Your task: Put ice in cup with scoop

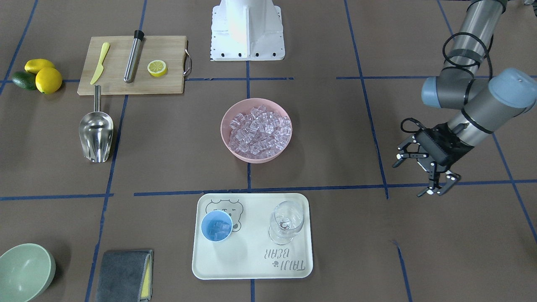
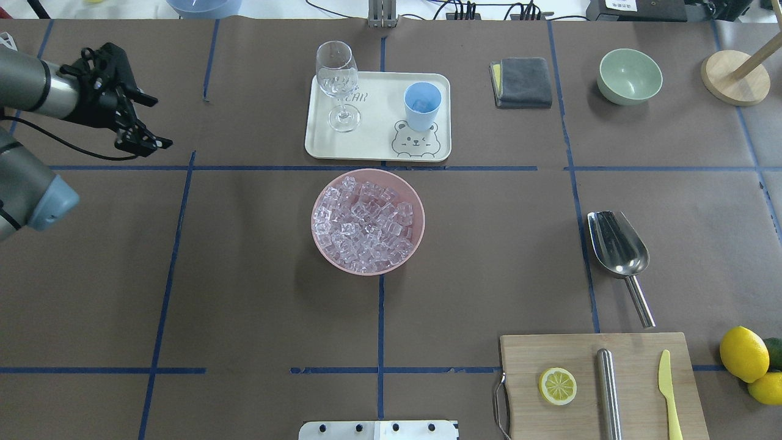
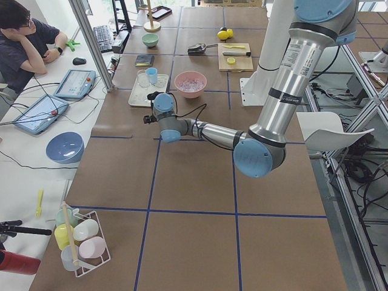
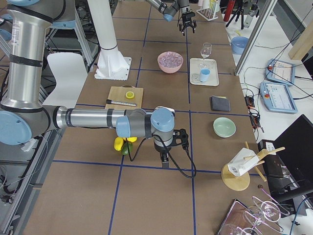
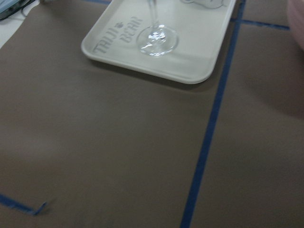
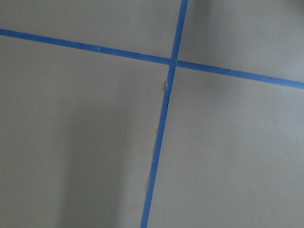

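The ice fills a pink bowl at the table's middle. A few cubes lie in the light-blue cup, which stands upright on a cream tray; the cup also shows in the overhead view. The steel scoop lies on the table by itself, also seen from overhead. My left gripper is open and empty, hovering far to the left of the tray. My right gripper shows only in the exterior right view, low near the table's end; it is open.
A clear wine glass stands on the tray beside the cup. A wooden cutting board holds a lemon half, a yellow knife and a steel cylinder. Lemons, a green bowl and a grey cloth lie near the edges.
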Action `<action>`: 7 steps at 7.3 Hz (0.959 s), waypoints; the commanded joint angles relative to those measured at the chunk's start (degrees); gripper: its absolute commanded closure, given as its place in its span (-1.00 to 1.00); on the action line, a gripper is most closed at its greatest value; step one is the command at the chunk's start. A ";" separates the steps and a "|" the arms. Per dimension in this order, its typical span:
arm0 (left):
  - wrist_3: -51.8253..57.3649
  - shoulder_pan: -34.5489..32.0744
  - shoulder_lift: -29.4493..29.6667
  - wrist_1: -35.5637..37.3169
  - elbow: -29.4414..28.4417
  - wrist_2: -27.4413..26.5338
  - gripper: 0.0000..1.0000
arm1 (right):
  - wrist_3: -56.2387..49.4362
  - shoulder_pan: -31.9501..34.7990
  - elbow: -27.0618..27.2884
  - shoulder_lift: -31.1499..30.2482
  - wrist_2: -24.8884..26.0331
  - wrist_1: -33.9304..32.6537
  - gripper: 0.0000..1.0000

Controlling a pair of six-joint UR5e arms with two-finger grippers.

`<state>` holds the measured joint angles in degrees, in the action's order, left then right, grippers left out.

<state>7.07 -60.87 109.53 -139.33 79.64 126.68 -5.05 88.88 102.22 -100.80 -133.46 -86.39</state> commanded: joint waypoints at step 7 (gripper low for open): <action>3.74 -26.22 -9.19 47.93 5.00 4.96 -1.00 | 0.21 -0.02 -0.53 0.26 0.13 -0.10 -1.00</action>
<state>10.93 -85.54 105.24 -93.12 84.73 130.55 -4.88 88.86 101.72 -100.45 -133.32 -86.49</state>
